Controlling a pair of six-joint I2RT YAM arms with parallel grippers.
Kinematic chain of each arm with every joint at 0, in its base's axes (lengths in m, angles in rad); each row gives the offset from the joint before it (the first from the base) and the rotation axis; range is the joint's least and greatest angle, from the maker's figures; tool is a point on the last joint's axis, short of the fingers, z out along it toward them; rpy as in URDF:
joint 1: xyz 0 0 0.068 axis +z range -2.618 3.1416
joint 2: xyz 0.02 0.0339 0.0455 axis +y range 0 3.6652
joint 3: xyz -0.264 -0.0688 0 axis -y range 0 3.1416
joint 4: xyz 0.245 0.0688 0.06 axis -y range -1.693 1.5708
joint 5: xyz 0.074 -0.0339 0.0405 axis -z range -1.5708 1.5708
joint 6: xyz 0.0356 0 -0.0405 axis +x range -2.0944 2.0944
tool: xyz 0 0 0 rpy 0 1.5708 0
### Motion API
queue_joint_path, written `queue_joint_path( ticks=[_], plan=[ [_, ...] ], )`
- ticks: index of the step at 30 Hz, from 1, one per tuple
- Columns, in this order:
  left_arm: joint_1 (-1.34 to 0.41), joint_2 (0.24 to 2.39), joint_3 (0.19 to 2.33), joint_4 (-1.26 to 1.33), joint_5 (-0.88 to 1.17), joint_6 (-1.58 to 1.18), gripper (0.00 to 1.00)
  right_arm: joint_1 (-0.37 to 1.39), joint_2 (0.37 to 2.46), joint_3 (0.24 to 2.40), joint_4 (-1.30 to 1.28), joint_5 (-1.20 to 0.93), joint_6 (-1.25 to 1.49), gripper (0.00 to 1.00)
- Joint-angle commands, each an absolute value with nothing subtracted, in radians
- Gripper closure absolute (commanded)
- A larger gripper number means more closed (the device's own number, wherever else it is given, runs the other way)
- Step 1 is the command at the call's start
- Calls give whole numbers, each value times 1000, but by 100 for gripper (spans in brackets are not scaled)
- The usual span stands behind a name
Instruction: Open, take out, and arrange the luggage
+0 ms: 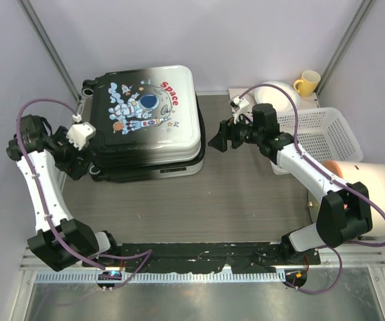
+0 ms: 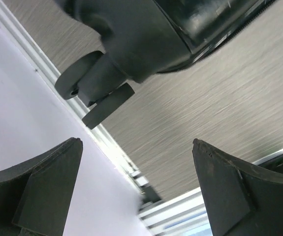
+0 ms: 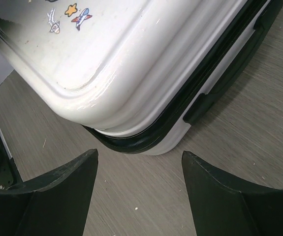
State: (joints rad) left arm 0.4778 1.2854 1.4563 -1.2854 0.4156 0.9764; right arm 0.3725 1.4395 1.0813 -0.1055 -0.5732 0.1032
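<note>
The luggage [image 1: 145, 114] lies flat and closed at the back left of the table, astronaut print facing up. My left gripper [image 1: 85, 162] is open and empty at its near left corner. In the left wrist view the left gripper [image 2: 136, 142] sits just below a black wheel [image 2: 89, 78] without touching it. My right gripper [image 1: 217, 139] is open and empty just right of the suitcase's right side. In the right wrist view the right gripper [image 3: 140, 155] faces the shell's rounded corner [image 3: 131, 73] and its black zipper seam, a small gap away.
A white slatted basket [image 1: 326, 134] stands at the right, with a white bowl [image 1: 276, 92] and a yellow mug [image 1: 306, 81] behind it. A large white rounded container [image 1: 379, 194] sits at the right edge. Walls close in on the left and back.
</note>
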Motion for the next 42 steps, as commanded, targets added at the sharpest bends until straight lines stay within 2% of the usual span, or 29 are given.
queue_joint_path(
  ticks=[1, 8, 15, 19, 27, 30, 31, 33, 34, 37, 42],
  plan=[
    [482, 1267, 1381, -1237, 380, 1336, 3, 382, 1402, 1143, -173, -580, 61, 25],
    [483, 1385, 1404, -1093, 407, 1373, 5, 400, 1405, 1164, -225, -552, 40, 25],
    [483, 1397, 1313, -944, 347, 1488, 4, 410, 1399, 1154, -244, -551, 40, 25],
    [482, 1422, 1289, -899, 383, 1506, 6, 416, 1405, 1150, -242, -546, 40, 25],
    [497, 1430, 1264, -992, 535, 1554, 35, 416, 1367, 1114, -241, -548, 49, 25],
    [514, 1405, 1221, -1006, 584, 1618, 51, 416, 1344, 1089, -241, -540, 49, 25],
    [518, 1401, 1220, -1026, 613, 1630, 63, 416, 1338, 1085, -241, -541, 49, 25],
    [523, 1402, 1236, -1043, 633, 1632, 73, 416, 1318, 1071, -242, -542, 37, 25],
    [528, 1404, 1249, -1055, 652, 1623, 83, 416, 1312, 1065, -242, -541, 32, 25],
    [537, 1417, 1325, -1071, 689, 1522, 100, 416, 1290, 1045, -241, -546, 28, 25],
    [578, 1451, 1489, -1178, 799, 1444, 100, 417, 1267, 996, -203, -538, 41, 26]
  ],
)
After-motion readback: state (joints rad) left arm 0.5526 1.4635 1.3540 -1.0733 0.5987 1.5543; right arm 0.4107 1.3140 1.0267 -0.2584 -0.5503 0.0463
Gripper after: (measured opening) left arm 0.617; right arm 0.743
